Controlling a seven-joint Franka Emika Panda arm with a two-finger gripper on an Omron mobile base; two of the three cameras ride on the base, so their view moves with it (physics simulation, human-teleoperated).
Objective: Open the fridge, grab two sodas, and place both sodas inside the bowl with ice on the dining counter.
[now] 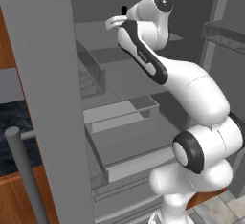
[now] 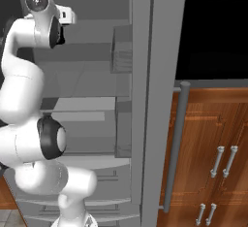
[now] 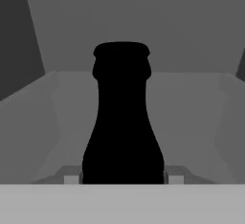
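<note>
You are reaching deep into the open fridge (image 1: 52,98), with the arm stretched up over the grey shelves (image 1: 119,115) toward the upper compartment. In the hand view the black cola bottle (image 3: 122,122) is standing upright squarely between the fingers (image 3: 72,179), its wide lower body filling the gap from one tip to the other. The tips are sitting right against its two sides, so the gripper (image 3: 123,179) appears to be pinching the bottle low on its body, probably because the thick part gives a steadier hold than the slim neck rising above the fingers. Beyond the fingers, the fridge's back wall is close behind the bottle. The long bar handle (image 2: 173,148) of the open door is hanging well off to the side.
</note>
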